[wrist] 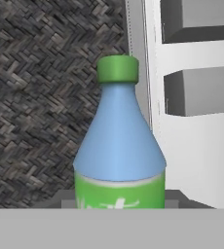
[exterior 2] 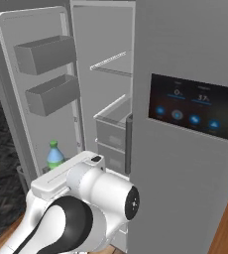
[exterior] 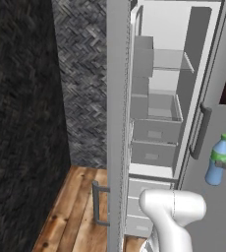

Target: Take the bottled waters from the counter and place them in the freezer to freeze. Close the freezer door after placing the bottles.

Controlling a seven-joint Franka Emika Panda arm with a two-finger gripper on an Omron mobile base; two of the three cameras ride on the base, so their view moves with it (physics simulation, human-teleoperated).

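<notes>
Left base view takes in a wooden floor (exterior: 80,206), a grey herringbone tiled wall (exterior: 83,74) and the freezer (exterior: 159,98) standing open, its white interior fitted with grey shelves and drawers. The freezer door (exterior 2: 41,84) is swung wide, and its two upper inner bins (exterior 2: 49,54) hold nothing. A blue-tinted bottled water (exterior: 217,161) with a green cap and green label sits upright, clenched in the fingers out in front of the open freezer. Its lower half is cut off in the hand view, and the finger tips themselves show at either side of it.
</notes>
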